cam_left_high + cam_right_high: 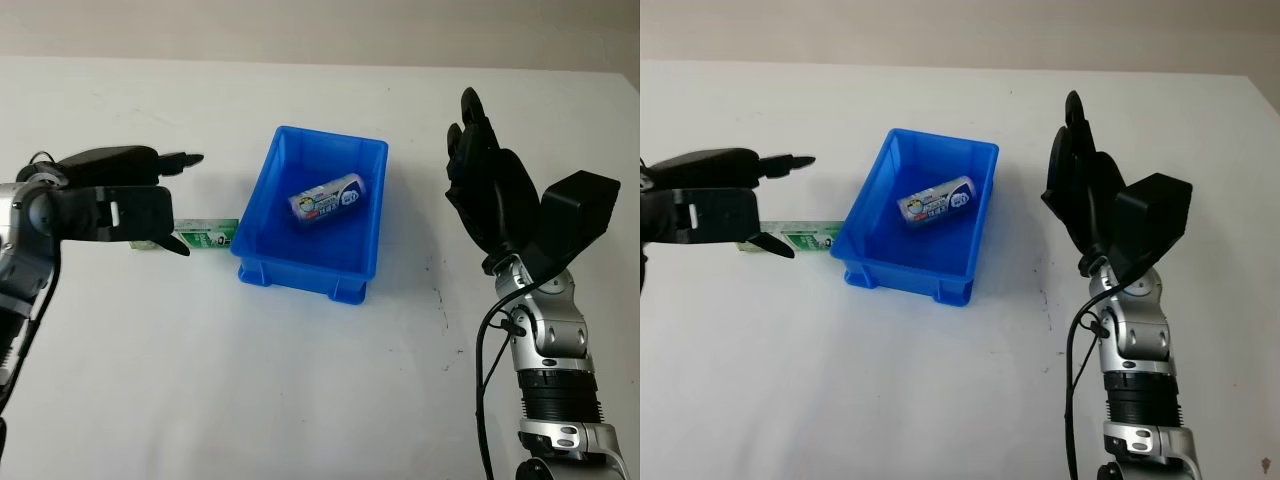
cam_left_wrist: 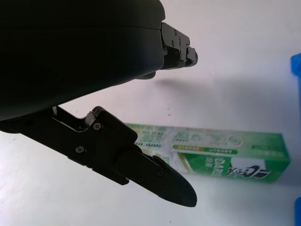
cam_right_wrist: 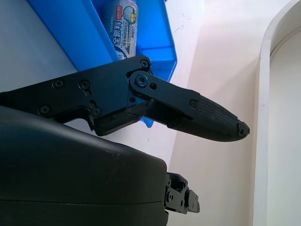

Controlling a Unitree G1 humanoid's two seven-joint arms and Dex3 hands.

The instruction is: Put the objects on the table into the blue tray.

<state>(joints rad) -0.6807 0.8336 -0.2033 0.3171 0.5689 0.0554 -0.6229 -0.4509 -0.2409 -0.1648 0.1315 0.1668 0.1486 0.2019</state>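
Note:
A blue tray (image 1: pixel 262 215) sits mid-table with a white and blue tube-shaped pack (image 1: pixel 327 199) lying inside it. A green toothpaste box (image 1: pixel 205 238) lies flat on the table against the tray's left side; the left wrist view shows it as a green toothpaste box (image 2: pixel 225 155) under the fingers. My left hand (image 1: pixel 178 205) hovers open just left of and above the box, one finger over it and one beyond it, holding nothing. My right hand (image 1: pixel 478 165) is raised open to the right of the tray, palm toward it.
The white table (image 1: pixel 300 400) stretches in front of the tray and to both sides. The table's far edge runs along the top of the head views, with a wall behind it.

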